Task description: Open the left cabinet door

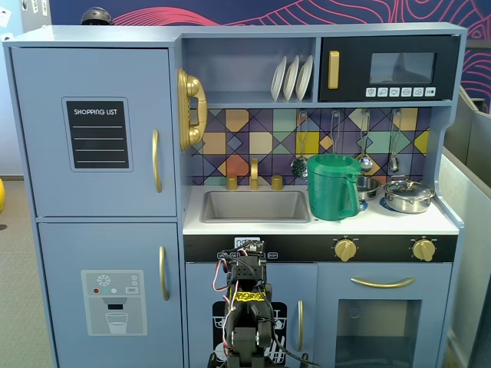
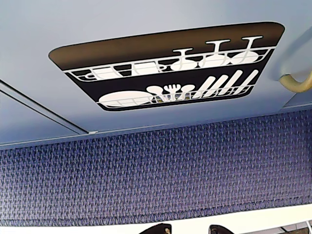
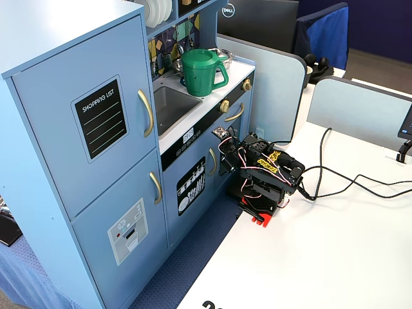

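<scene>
The left cabinet door (image 1: 46,130) is light blue with a black "SHOPPING LIST" panel (image 1: 97,133) and a curved gold handle (image 1: 156,159). It sits shut at the upper left of the toy kitchen, and also shows in the other fixed view (image 3: 58,96) with its handle (image 3: 147,112). My arm (image 1: 245,307) is folded low in front of the small dish-rack door (image 2: 165,73), far below and to the right of that handle. Only the two dark tips of my gripper (image 2: 187,229) show in the wrist view. They stand apart over the white table and hold nothing.
Below the left door is a blue door with a water-dispenser picture (image 1: 113,303). A green pitcher (image 1: 333,186) and a steel pot (image 1: 408,195) stand on the counter by the sink (image 1: 253,205). A blue mat (image 2: 156,175) lies under the cabinet. Cables (image 3: 335,183) trail over the white table.
</scene>
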Controlling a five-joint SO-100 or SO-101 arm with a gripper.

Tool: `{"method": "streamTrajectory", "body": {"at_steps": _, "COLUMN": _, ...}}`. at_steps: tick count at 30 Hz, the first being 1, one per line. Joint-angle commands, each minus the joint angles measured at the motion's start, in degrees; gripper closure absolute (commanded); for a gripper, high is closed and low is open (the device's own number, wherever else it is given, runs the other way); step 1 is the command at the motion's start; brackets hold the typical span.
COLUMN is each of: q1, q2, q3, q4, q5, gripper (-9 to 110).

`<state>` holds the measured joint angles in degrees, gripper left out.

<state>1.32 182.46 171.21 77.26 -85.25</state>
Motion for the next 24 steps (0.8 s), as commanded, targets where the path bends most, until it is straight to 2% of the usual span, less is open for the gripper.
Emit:
{"method": "streamTrajectory", "body": {"at_steps": 1, "q1": 1.7, "q2": -0.3, "q3": 0.6, "q4": 10.2, "q5": 0.6, "gripper": 101}}
{"method": "streamTrajectory", "body": {"at_steps": 24, "q1": 1.8, "q2": -0.3, "q3": 0.5, "q4": 10.2, "q5": 0.3, "gripper": 101}}
